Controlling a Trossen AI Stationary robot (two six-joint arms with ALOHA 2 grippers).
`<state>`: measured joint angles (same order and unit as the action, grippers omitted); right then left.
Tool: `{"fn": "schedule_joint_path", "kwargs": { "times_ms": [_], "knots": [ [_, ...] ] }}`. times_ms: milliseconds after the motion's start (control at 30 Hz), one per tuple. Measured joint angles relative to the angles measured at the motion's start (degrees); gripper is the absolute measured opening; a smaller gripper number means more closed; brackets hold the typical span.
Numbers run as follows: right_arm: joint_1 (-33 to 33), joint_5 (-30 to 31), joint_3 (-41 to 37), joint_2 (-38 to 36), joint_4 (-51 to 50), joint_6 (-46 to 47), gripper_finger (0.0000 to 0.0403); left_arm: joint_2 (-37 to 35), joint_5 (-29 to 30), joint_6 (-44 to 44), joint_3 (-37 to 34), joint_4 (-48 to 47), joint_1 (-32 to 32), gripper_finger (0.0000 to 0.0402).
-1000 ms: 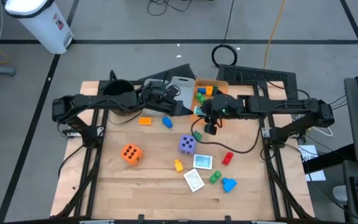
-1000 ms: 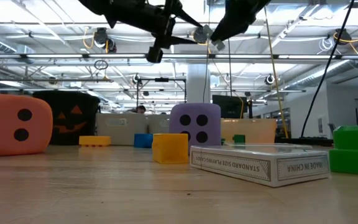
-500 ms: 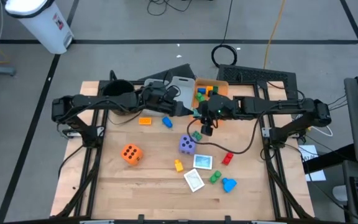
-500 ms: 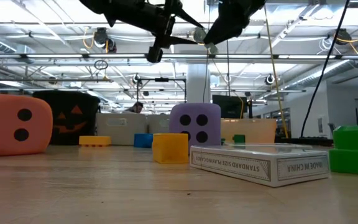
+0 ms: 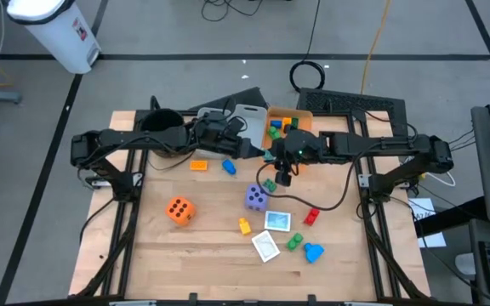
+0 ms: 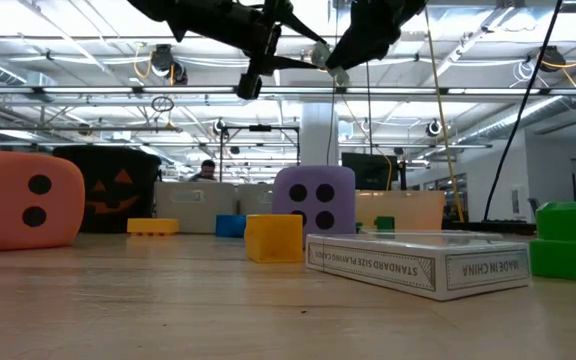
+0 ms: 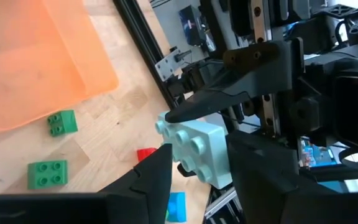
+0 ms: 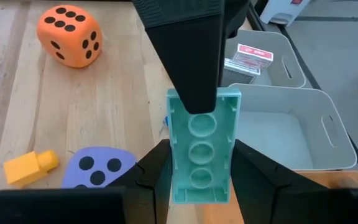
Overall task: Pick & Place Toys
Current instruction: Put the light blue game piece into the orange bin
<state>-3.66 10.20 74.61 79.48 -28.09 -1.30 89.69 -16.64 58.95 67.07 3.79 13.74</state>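
A mint-green stud block (image 5: pixel 270 152) hangs in the air over the far middle of the table, between my two grippers. My left gripper (image 5: pixel 259 150) reaches in from the table's left and my right gripper (image 5: pixel 276 158) from the right; only the right is shut on the block, the left still closing. In the low view the block (image 6: pixel 338 72) shows high up between the two arms. Other toys rest on the wood: an orange die (image 5: pixel 179 209), a purple die (image 5: pixel 256 197), two cards (image 5: pixel 277 221) and several small coloured blocks. My left gripper is closing its two fingers on opposite side faces (image 7: pixel 171 152) of the mint block, coming about level from the table's left. The studded top faces its camera. The block is clear of the table. My right gripper pinches the block's two long sides (image 8: pixel 174 163) at the near end, fingers lying along it and slanting down from the table's right. The hollow underside (image 8: pixel 201 149) faces its camera. The left gripper's finger (image 8: pixel 188 56) covers the far end.
An orange bin (image 5: pixel 300 114) holding several blocks and a grey bin (image 5: pixel 247 112) stand at the far edge, behind the grippers. A black pot (image 5: pixel 162 126) sits under the left arm. An orange block (image 5: pixel 198 165), a blue one (image 5: pixel 229 167) and a green one (image 5: pixel 270 184) lie nearby.
My right gripper has edged the mint block a little toward the table's left, up to the left gripper, and has then kept still. The toys on the table have not moved.
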Motion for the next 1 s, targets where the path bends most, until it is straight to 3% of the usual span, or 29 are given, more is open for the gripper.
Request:
{"fn": "schedule_joint_path", "kwargs": {
  "times_ms": [300,533,1000],
  "knots": [
    [0.0,0.3,0.0,0.0,-0.5,0.0,0.0120,0.0,-1.1,0.3,0.0,-0.4,0.1,0.0061],
    [0.0,0.2,0.0,0.0,-0.5,0.0,0.0123,0.0,-1.4,-1.0,0.0,-0.6,0.1,0.0054],
    [0.0,-4.5,0.0,-0.1,3.4,2.3,0.0221,0.1,-3.1,-4.8,0.0,-0.1,0.2,0.0003]
  ]
}}
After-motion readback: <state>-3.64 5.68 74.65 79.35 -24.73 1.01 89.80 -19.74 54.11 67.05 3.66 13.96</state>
